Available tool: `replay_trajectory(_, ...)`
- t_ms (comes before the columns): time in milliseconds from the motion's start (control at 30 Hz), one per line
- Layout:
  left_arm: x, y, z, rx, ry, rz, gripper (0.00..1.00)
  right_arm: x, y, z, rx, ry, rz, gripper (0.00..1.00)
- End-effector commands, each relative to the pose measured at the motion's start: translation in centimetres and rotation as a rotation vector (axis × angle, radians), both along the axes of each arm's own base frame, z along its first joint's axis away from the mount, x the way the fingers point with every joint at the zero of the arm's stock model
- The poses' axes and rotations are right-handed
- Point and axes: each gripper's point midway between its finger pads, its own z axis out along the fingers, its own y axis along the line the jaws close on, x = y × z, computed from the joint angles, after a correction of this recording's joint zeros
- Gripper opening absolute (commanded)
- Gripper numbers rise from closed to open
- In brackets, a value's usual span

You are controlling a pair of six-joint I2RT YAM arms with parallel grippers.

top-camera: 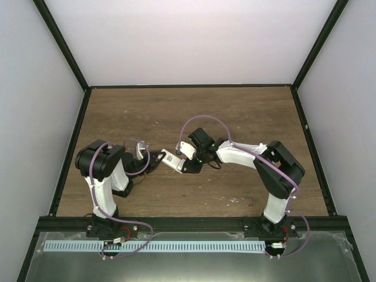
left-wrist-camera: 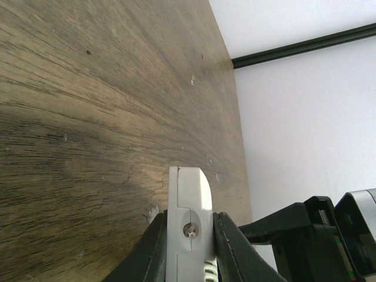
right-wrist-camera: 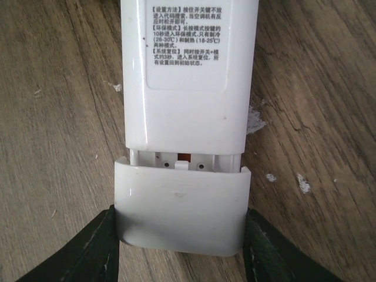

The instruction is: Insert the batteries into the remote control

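Well, from where I stand the job looks nearly done. The remote control (right-wrist-camera: 188, 88) hangs just above the wooden table (right-wrist-camera: 53, 117), about midway between the two arms, back side up with its printed label showing. The left gripper (left-wrist-camera: 190, 222) is clamped tight on one narrow end of it, fingers pressed against both flat faces. At the other end the right gripper (right-wrist-camera: 179, 214) stands about half open, its black fingers (right-wrist-camera: 94, 252) bearing on either side of the battery cover (right-wrist-camera: 176, 194), so I'd say it holds that cover.

The cover sits offset from the body, and a narrow gap (right-wrist-camera: 183, 158) shows the edge of the battery compartment, with a small orange bit inside that I can't make out. So the opening step is long done: the cover is being slid back on.

I see no batteries anywhere, neither on the table nor in a gripper, and whether any lie in the compartment I can't tell. By my reckoning, only sliding the cover shut and letting go remain.
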Motion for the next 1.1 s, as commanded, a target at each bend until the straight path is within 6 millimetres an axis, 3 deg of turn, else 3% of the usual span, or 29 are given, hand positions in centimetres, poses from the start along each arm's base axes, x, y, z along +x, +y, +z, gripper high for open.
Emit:
replay_trajectory(0,0.1,0.3,0.3,0.016,-0.052,0.01,0.0,0.3,-0.3,-0.7,-0.028,-0.016,0.004,0.44)
replay_trajectory(200,0.1,0.3,0.2,0.015,-0.047,0.012,0.0,0.2,0.0,-1.2,-0.025,0.001,0.02,0.45)
replay_trajectory(1067,0.2,0.3,0.4,0.011,-0.053,0.01,0.0,0.6,1.9,-0.1,0.044,0.006,0.06,0.46)
